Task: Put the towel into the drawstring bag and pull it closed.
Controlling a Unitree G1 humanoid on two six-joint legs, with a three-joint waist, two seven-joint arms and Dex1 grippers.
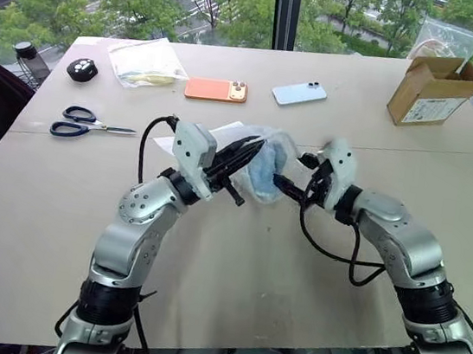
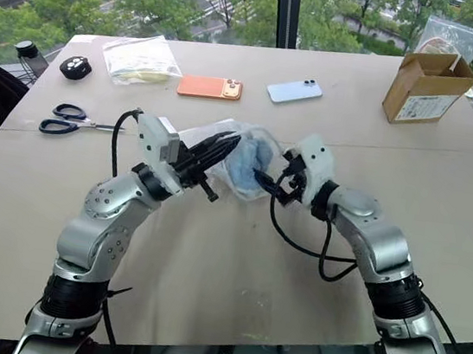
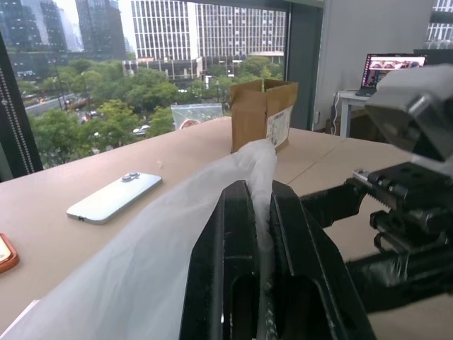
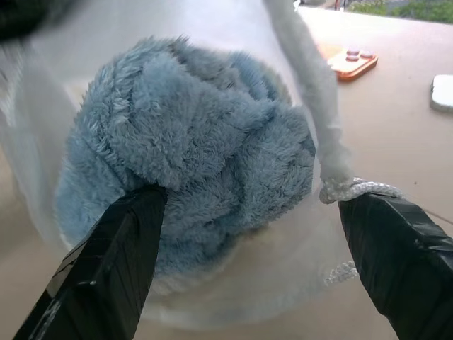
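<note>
Right gripper (image 4: 241,262), jaws apart, sits w/ the towel (image 4: 191,149) mid-frame, already inside the drawstring bag (image 1: 268,146), whose edge the left gripper (image 1: 253,149) clamps at frame center, so stuffing looks done & pulling the cord (image 4: 311,92) closed remains.

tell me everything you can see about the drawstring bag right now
The drawstring bag is thin, semi-sheer white fabric, crumpled and held up off the table between the two arms. The light-blue fluffy towel is bunched in it and shows through the fabric. The left gripper is shut on an edge of the fabric. A white cord runs down the bag's side to a knot beside a finger of the open right gripper, which faces the towel bulge with fingers spread to either side.
</note>
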